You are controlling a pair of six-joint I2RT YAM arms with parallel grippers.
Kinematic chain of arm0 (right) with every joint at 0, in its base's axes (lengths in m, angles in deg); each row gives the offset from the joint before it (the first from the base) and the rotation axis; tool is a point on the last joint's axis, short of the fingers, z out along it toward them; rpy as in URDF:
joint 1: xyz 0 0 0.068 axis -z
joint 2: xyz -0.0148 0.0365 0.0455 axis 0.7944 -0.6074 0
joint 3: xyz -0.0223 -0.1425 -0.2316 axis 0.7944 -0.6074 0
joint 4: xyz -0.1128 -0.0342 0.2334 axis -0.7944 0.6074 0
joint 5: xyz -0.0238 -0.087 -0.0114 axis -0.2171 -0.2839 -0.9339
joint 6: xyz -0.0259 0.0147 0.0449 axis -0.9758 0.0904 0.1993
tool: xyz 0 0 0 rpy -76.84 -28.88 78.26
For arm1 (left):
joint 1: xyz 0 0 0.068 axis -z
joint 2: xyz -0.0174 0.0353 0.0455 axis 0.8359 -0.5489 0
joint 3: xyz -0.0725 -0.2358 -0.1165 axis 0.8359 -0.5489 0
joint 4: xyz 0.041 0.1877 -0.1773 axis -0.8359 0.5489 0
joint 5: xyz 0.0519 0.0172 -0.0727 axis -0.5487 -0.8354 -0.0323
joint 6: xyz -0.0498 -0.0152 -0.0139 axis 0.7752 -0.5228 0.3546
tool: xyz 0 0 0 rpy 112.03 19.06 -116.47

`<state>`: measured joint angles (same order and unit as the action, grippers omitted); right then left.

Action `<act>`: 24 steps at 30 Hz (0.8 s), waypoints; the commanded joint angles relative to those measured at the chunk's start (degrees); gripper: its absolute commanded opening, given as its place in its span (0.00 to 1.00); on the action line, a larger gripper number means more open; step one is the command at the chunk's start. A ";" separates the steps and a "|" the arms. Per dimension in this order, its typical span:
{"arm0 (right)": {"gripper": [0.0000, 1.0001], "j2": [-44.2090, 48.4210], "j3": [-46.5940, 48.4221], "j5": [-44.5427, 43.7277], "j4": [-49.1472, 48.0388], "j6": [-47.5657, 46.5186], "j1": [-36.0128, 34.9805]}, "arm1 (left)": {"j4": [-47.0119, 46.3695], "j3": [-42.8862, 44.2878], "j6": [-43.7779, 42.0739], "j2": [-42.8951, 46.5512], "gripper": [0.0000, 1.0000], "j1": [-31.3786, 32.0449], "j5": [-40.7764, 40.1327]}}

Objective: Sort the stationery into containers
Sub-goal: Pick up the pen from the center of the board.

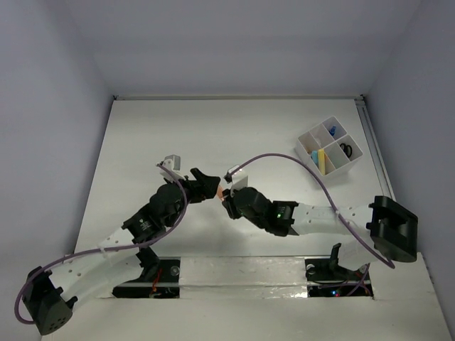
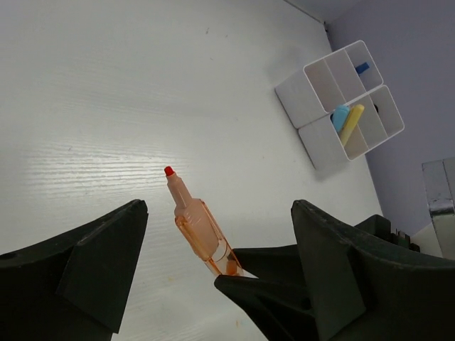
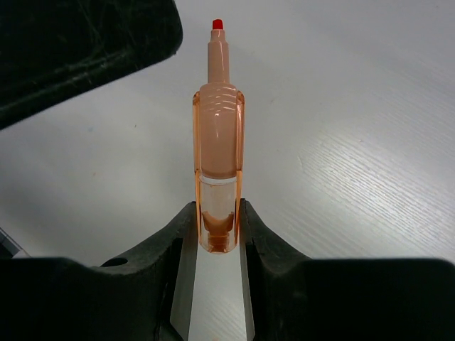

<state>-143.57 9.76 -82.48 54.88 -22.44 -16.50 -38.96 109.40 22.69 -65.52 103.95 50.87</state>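
Observation:
An orange translucent highlighter (image 3: pixel 218 142) with a red tip is held by its rear end in my right gripper (image 3: pixel 217 222), above the table's middle. In the top view the highlighter (image 1: pixel 213 190) points left from the right gripper (image 1: pixel 226 195) into my left gripper (image 1: pixel 206 186). The left wrist view shows the left gripper (image 2: pixel 217 213) open, its fingers wide on both sides of the highlighter (image 2: pixel 195 227) and not touching it. The white divided tray (image 1: pixel 307 135) stands at the far right.
The tray (image 2: pixel 295 99) holds a yellow marker (image 2: pixel 351 122) and a light blue one (image 2: pixel 339 116) in one compartment. A small blue piece (image 2: pixel 362 68) lies in another, and a dark ring-like item (image 1: pixel 347 149) in a third. The cell walls rise on the left, right and far sides.

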 commanded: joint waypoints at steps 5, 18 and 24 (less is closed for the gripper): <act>0.00 3.59 -0.13 -1.84 0.20 0.69 0.46 | -9.22 -1.66 0.69 -2.76 0.72 0.31 1.21; 0.00 6.41 -0.66 0.53 -0.68 0.95 0.46 | -13.17 -0.96 -2.47 -6.90 0.48 -0.75 0.51; 0.00 6.85 -1.63 1.58 -2.17 1.39 0.46 | -15.55 -0.96 -2.83 -8.83 0.46 -1.28 1.21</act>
<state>-138.52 8.80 -81.49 55.95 -21.94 -16.08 -50.15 107.84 20.92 -73.94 103.07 51.73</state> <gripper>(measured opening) 0.318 0.464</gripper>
